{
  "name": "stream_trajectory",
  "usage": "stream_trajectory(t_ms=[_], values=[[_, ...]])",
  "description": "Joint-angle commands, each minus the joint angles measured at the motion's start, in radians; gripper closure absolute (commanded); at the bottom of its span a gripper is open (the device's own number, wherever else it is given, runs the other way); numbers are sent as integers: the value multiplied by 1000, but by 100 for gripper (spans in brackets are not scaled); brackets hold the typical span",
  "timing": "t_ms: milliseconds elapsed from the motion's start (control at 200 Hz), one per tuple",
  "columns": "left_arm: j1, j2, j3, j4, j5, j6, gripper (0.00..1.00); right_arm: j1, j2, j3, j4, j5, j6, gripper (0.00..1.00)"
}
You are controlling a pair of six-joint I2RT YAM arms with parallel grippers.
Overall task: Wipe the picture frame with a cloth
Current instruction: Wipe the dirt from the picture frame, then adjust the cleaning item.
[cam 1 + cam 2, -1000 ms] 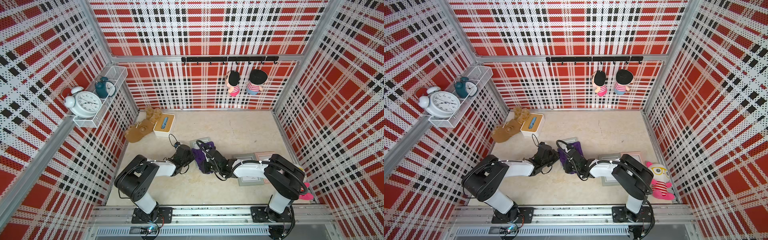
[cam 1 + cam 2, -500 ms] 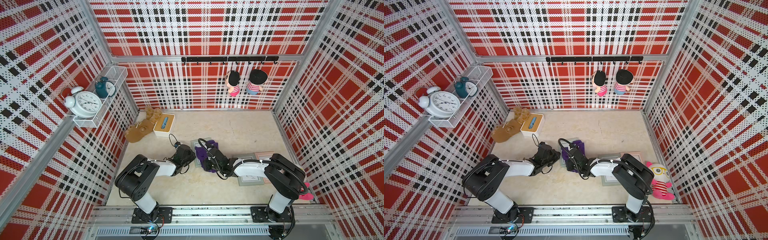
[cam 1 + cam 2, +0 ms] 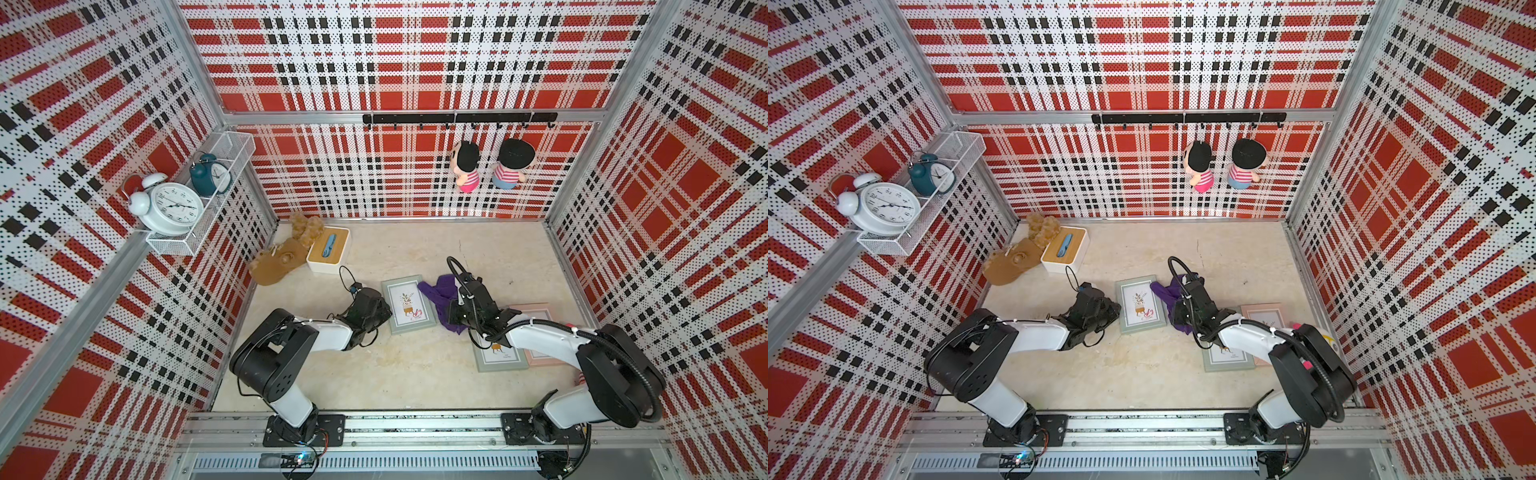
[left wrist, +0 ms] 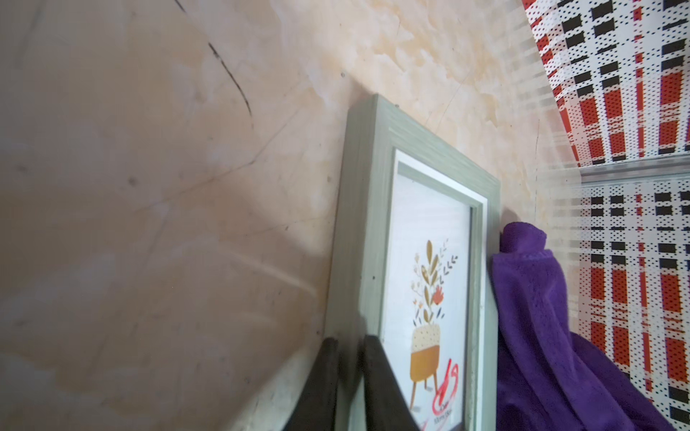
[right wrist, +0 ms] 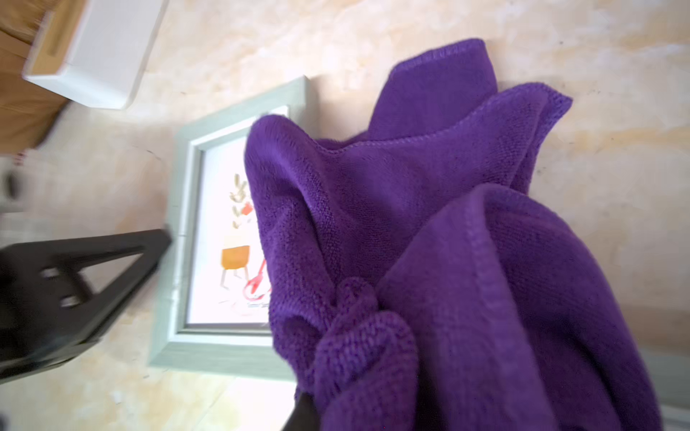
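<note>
The picture frame (image 3: 408, 304) lies flat on the table (image 3: 415, 374). The left gripper (image 4: 350, 343) seems to pinch the side rail nearest its arm between almost closed jaws, though the wrist view shows only the fingertips. The right gripper (image 3: 455, 318) is clamped on the bunched purple cloth (image 3: 436, 291), which sits against the frame's opposite edge and off the glass, so steadying and grasping look done, while wiping the glass looks unfinished.
</note>
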Motion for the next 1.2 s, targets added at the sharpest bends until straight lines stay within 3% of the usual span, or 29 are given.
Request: stream_trajectory(t_ms=[0, 150, 326, 546, 666, 772, 947, 1192], values=[[6, 51, 16, -272, 37, 79, 81, 4, -73, 14, -7, -17, 64, 100], [13, 26, 170, -349, 72, 169, 70, -1, -121, 45, -15, -23, 66, 100], [59, -20, 342, -484, 74, 244, 46, -1, -98, 98, 32, -126, 50, 100], [186, -233, 329, -536, 118, 258, 21, 0, 7, 160, 298, -346, 45, 100], [273, -391, 239, -377, 340, 126, 15, 3, 103, 234, 409, -442, 55, 100], [329, -483, 160, -224, 427, -19, 8, 15, 175, 304, 456, -473, 52, 100], [342, -488, 144, -192, 468, -123, 0, 42, 272, 415, 465, -500, 20, 100], [308, -449, 139, -196, 419, -254, 2, 69, 392, 554, 455, -539, -37, 100]])
